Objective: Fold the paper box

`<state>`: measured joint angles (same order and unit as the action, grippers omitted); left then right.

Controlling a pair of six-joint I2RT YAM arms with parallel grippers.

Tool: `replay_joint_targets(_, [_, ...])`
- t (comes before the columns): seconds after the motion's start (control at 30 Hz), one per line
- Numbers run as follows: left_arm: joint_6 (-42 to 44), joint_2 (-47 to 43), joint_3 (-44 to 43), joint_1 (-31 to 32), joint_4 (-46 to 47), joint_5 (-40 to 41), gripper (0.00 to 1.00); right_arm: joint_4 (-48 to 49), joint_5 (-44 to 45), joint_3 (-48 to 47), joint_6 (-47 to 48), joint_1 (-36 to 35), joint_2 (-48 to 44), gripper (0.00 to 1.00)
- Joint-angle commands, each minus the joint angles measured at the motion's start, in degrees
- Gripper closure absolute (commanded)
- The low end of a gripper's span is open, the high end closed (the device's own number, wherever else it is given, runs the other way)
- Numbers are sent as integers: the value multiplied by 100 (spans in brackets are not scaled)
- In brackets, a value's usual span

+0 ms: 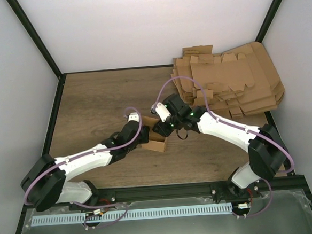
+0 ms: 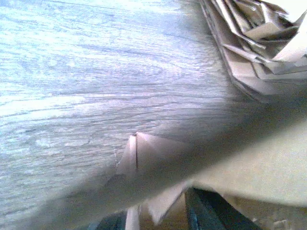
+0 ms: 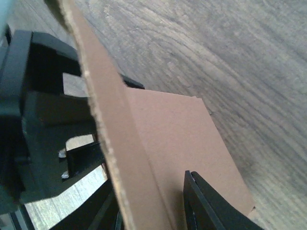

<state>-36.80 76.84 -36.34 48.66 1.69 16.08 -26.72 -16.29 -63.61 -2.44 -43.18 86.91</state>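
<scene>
Small plain brown cardboard box (image 1: pixel 158 144) sits mid-table between both arms. Walls are raised and the top is open; judged roughly half folded, flaps outstanding. Left gripper (image 1: pixel 141 130): partly open. Right gripper (image 1: pixel 162 126) straddles a panel, clamping unconfirmed. Wood-grain table (image 1: pixel 96 100); flat cardboard sheet pile (image 1: pixel 234 85) far right; white enclosure walls (image 1: pixel 138 22).

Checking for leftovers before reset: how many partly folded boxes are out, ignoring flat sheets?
1: the box at the table's centre. The stack of flat sheets, back right, could hide another.
</scene>
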Motion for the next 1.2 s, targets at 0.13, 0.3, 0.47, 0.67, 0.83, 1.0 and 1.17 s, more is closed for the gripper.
replay_joint_targets(0.13, [33, -840, -1, 27, -903, -198, 43, 217, 572, 374, -64, -351, -386, 68])
replay_joint_targets(0.3, [-111, -1677, -142, 29, -2152, -285, 38, 330, 776, 571, -39, -561, -459, 71])
replay_joint_targets(0.47, [-404, -2697, -536, 19, -3440, -52, 37, 432, 755, 774, -134, -757, -500, 71])
replay_joint_targets(0.67, [-383, -2579, -1254, -136, -3806, -388, 29, 473, 657, 1101, -224, -966, -561, 69])
replay_joint_targets(0.83, [180, -1759, -1386, -484, -3375, -1510, 26, 602, 548, 1372, -324, -982, -487, 66])
replay_joint_targets(1.0, [432, -1255, -1399, -924, -3210, -2198, 26, 692, 598, 1519, -451, -982, -495, 60])
replay_joint_targets(1.17, [619, -1190, -1393, -1238, -3052, -2773, 19, 746, 647, 1352, -721, -978, -735, 41])
